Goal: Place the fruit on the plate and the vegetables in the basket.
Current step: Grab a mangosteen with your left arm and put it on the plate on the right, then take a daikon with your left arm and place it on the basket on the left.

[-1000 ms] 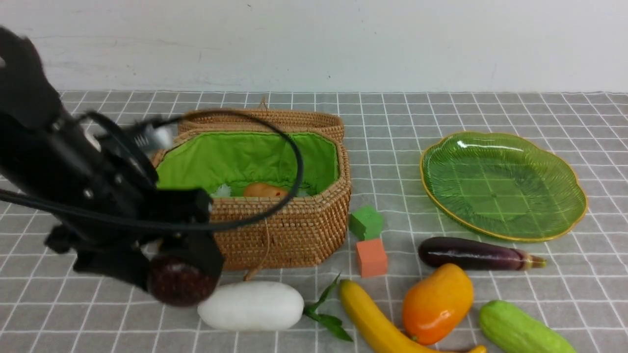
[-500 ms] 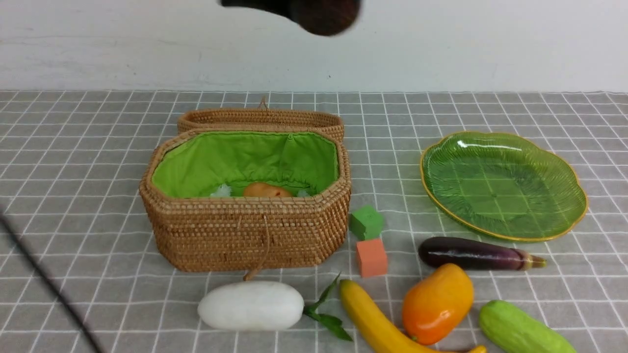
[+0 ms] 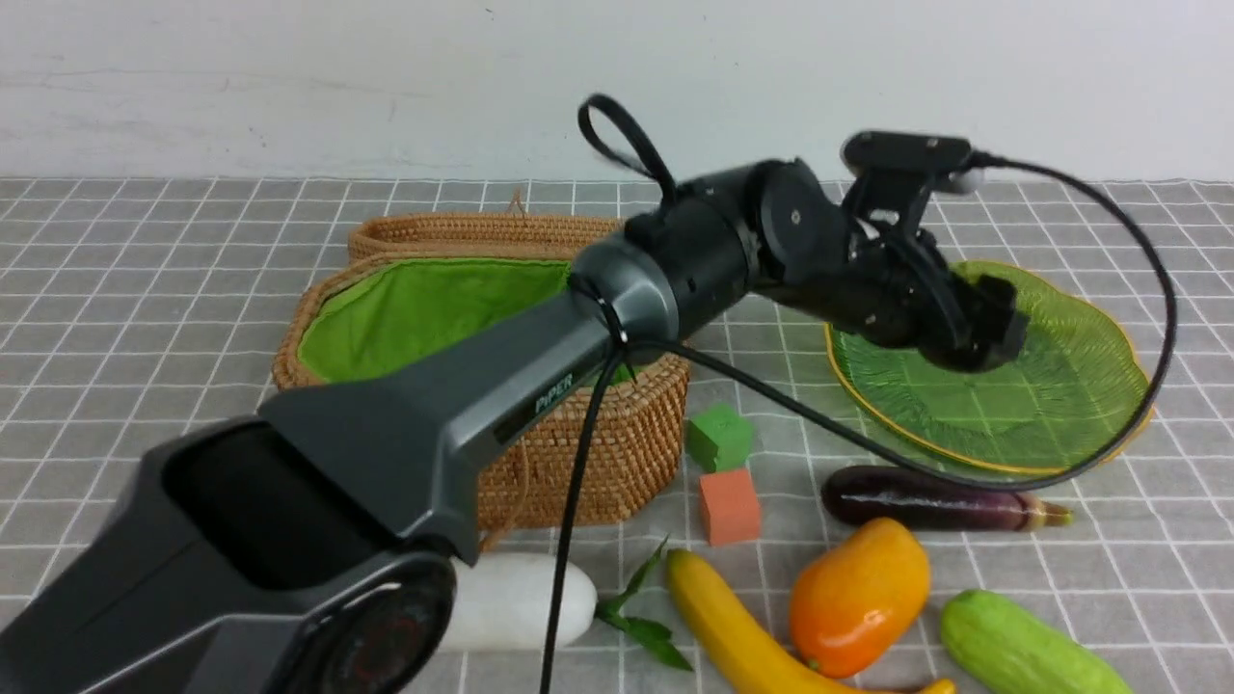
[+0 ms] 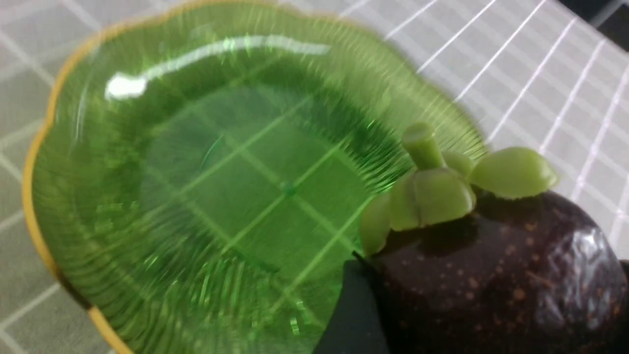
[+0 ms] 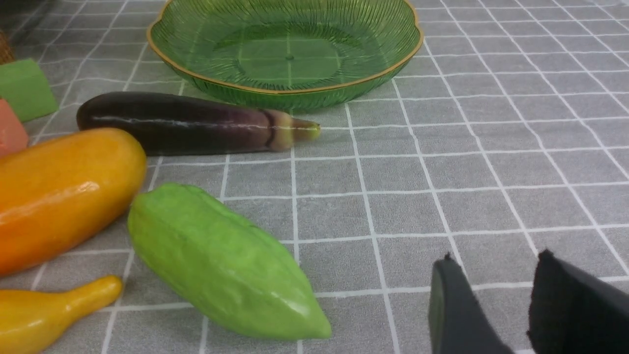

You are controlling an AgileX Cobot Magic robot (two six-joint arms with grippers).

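My left gripper (image 3: pixel 979 328) hangs over the green glass plate (image 3: pixel 1060 405), shut on the dark maroon fruit (image 4: pixel 491 285), whose green calyx points toward the plate's middle (image 4: pixel 196 172). Banana (image 3: pixel 733 627), mango (image 3: pixel 858 598), eggplant (image 3: pixel 925 499) and cucumber (image 3: pixel 1022 646) lie on the cloth in front of the plate. The white radish (image 3: pixel 521 602) lies before the basket (image 3: pixel 578 453), partly hidden by my left arm. The arm also covers the basket's inside. My right gripper (image 5: pixel 495 258) is open and empty, low over the cloth near the cucumber (image 5: pixel 216 265).
A green cube (image 3: pixel 718 437) and an orange cube (image 3: pixel 730 506) sit between the basket and the eggplant. The basket's lid (image 3: pixel 453 231) lies open behind it. My left arm's cable (image 3: pixel 868 443) loops over the plate's near rim.
My left arm lifted the maroon fruit from the cloth in front of the basket, swung up and across, and now holds it over the plate.
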